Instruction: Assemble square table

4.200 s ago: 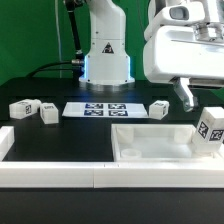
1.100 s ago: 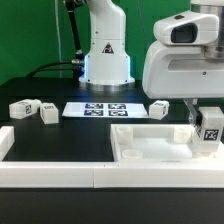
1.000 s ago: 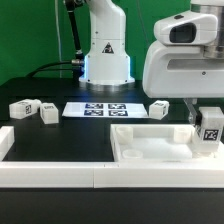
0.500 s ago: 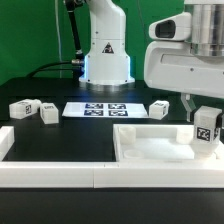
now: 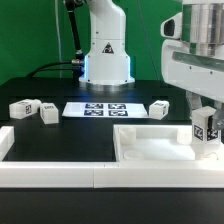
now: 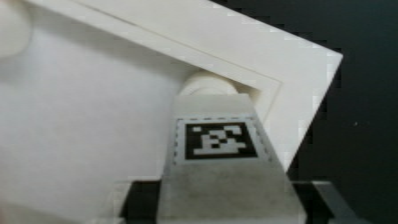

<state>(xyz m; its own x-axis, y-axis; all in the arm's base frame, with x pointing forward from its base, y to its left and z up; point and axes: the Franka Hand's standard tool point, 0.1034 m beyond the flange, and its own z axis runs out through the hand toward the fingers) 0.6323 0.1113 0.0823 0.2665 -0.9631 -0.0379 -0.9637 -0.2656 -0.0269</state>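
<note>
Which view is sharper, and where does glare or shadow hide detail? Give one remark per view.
Exterior view: evenly lit and fairly sharp; tags on the marker board look crisp, and the tabletop shows soft shading inside its rim. Wrist view: softer focus; the tabletop is nearly washed out white, though the tag on the leg in the claw is legible.

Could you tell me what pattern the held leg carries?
Black-and-white square marker tag on white block leg; wrist view.
</note>
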